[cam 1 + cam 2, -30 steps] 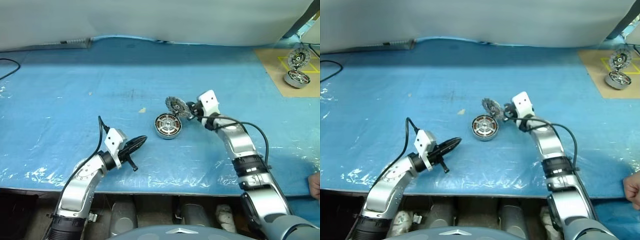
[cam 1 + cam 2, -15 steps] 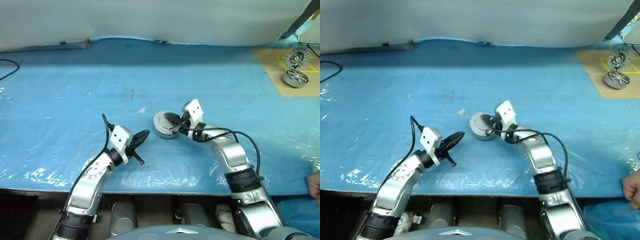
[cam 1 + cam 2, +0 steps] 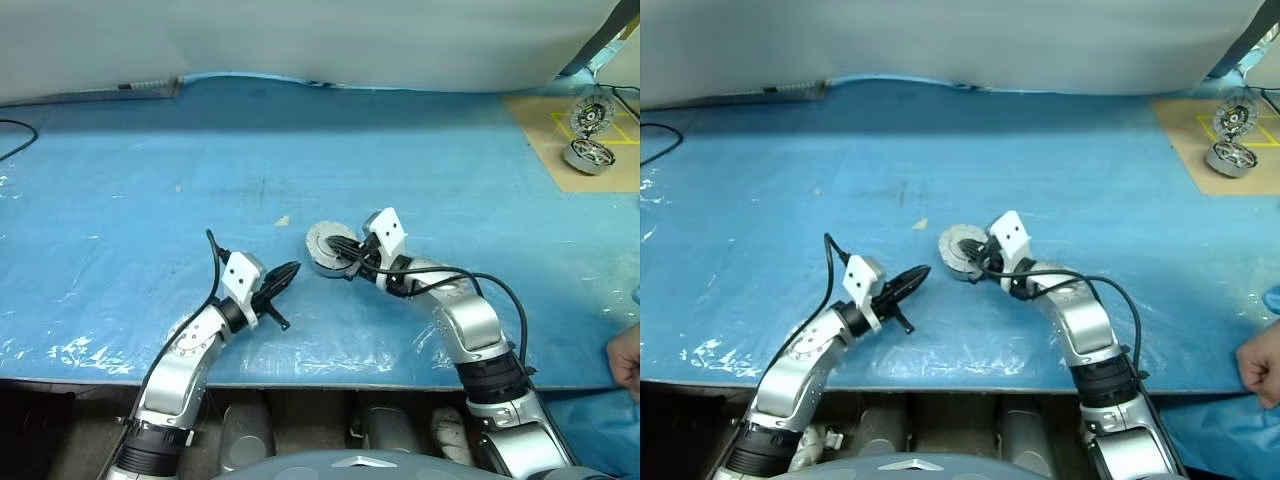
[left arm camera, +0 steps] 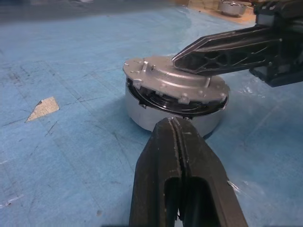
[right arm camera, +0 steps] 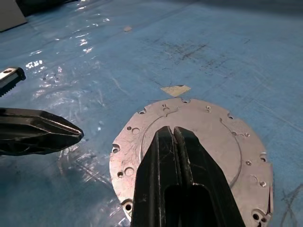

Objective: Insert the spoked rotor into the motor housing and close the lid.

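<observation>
The motor housing (image 4: 142,112) stands mid-table on the blue sheet. Its lid (image 4: 163,81) lies folded down on it, plain side up. A narrow dark gap is left on the side facing my left gripper. The spoked rotor is hidden under the lid. My right gripper (image 3: 337,244) is shut, and its fingertips (image 5: 165,142) rest on the lid's top. My left gripper (image 3: 288,270) is shut and holds nothing. It points level at the housing's wall from a short way off, and its tip (image 4: 173,122) is just clear of it.
A second housing (image 3: 585,153) and a spoked wheel (image 3: 585,116) sit on a brown board at the far right. A person's hand (image 3: 626,356) is at the right edge. A pale scrap (image 3: 284,220) lies beside the housing. A black cable (image 3: 15,135) lies far left.
The lid has swung from upright down onto the housing. My right gripper came back and leftward with it, resting on top. The left gripper has barely moved.
</observation>
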Controlling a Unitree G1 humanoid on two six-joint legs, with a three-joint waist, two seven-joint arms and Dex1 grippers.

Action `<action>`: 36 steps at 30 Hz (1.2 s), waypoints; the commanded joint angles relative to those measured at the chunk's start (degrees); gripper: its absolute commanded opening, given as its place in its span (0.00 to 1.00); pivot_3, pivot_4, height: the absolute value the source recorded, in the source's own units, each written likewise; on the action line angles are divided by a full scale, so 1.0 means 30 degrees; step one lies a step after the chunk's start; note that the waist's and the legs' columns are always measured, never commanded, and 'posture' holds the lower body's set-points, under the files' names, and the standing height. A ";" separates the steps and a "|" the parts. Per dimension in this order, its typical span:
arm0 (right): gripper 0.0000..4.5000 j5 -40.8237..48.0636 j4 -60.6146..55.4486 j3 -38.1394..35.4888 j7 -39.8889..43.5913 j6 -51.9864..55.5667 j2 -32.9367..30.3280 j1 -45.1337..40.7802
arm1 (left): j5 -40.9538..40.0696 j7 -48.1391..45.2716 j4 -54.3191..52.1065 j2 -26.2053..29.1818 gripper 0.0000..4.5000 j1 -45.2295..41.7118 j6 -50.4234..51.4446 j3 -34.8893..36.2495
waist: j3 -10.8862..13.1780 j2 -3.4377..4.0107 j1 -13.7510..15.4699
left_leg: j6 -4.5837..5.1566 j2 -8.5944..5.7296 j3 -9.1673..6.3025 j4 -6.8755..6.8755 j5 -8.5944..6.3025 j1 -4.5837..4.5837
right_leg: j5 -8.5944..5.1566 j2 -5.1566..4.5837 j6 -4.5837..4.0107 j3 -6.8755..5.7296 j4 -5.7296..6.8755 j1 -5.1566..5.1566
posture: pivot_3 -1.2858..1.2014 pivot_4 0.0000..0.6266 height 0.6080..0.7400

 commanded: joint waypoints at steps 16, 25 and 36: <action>0.75 0.0153 -0.3831 -0.0393 -0.2006 0.1667 -0.0997 0.1219 | -0.0195 -0.0097 0.0804 0.0007 0.00 0.0432 -0.1643 0.0002 | -0.0004 0.0001 0.0040 | -0.0001 -0.0006 -0.0001 -0.0001 0.0000 -0.0001 | 0.0001 -0.0001 0.0006 0.0006 -0.0003 0.0002 | 0.52 0.24 1.00; 0.99 0.1478 -0.5514 -0.1374 -0.1435 0.1996 -0.1744 0.2279 | -0.0170 -0.0166 0.1441 -0.0018 0.00 0.0258 -0.2064 -0.0059 | -0.0008 0.0008 0.0052 | -0.0002 -0.0006 -0.0001 -0.0001 0.0000 0.0001 | 0.0002 -0.0001 0.0007 0.0007 -0.0004 0.0002 | 0.52 0.24 1.00; 0.99 0.2109 -0.5881 -0.1717 -0.1401 0.1897 -0.2209 0.2741 | -0.0230 -0.0360 0.1516 0.0036 0.00 0.0147 -0.2089 -0.0193 | -0.0045 0.0048 0.0043 | -0.0001 -0.0007 0.0000 0.0000 0.0000 -0.0005 | 0.0000 -0.0001 0.0010 0.0013 0.0000 0.0022 | 0.52 0.24 1.00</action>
